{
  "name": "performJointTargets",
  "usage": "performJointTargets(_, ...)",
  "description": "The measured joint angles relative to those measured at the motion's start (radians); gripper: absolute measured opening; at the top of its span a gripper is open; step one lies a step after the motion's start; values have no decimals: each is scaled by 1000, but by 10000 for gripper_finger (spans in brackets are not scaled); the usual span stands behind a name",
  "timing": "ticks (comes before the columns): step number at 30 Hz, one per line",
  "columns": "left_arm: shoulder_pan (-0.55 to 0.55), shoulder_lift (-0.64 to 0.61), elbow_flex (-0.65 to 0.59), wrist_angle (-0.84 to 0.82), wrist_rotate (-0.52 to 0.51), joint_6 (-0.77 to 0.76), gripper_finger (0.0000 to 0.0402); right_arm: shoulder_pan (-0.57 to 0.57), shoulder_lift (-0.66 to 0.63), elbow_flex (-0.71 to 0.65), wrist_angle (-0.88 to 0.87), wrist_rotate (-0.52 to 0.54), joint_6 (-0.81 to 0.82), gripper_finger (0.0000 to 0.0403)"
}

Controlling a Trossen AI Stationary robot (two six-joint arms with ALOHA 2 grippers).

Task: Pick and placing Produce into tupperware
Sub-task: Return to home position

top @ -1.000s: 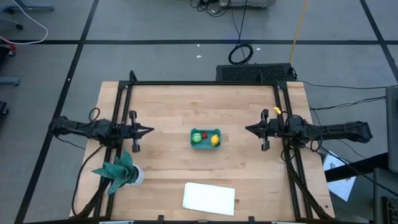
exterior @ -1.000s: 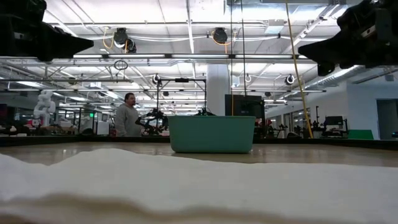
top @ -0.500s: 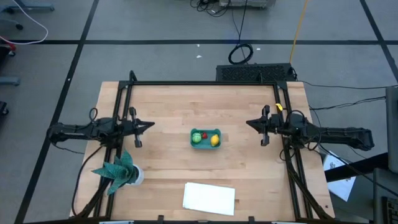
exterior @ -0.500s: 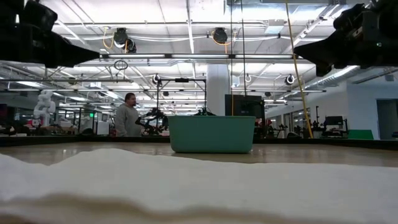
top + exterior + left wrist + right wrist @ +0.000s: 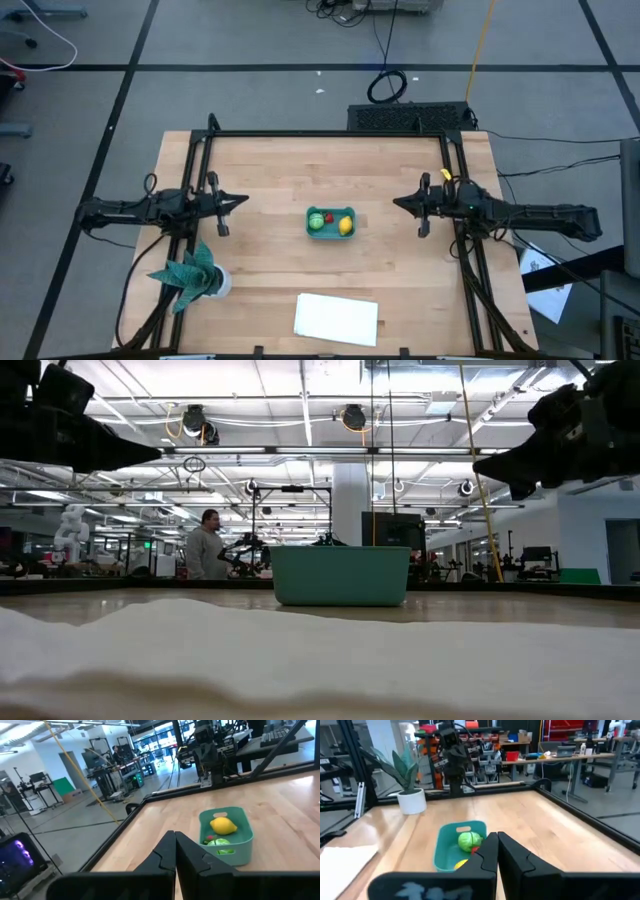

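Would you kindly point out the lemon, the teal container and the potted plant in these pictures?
lemon (image 5: 345, 226): high view, middle of its yellow body.
teal container (image 5: 340, 575): low view, centre of its near wall.
potted plant (image 5: 187, 270): high view, on its teal leaves.

On the wooden table (image 5: 280, 170) a teal leafy plant (image 5: 188, 270) in a white pot stands near its left edge, a flat white sheet (image 5: 337, 318) lies well apart from it, and a person (image 5: 207, 548) stands in the room beyond.
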Motion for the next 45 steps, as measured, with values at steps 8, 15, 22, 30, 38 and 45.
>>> performJointTargets(8,0,0,0,8,10,3,0,25,-1,1,6,-7,-27,0)
performJointTargets(15,0,0,0,0,12,-7,0,35,-1,2,52,-52,-34,0)
performJointTargets(22,0,0,0,-4,12,-15,1,35,-1,2,51,-52,-27,0)
performJointTargets(30,0,0,1,-9,20,-30,1,35,-1,2,51,-51,-26,0)
performJointTargets(38,0,0,1,-9,19,-54,1,34,-1,3,50,-50,-41,0)
performJointTargets(45,0,0,1,-6,14,-75,1,34,-1,3,48,-48,-51,0)
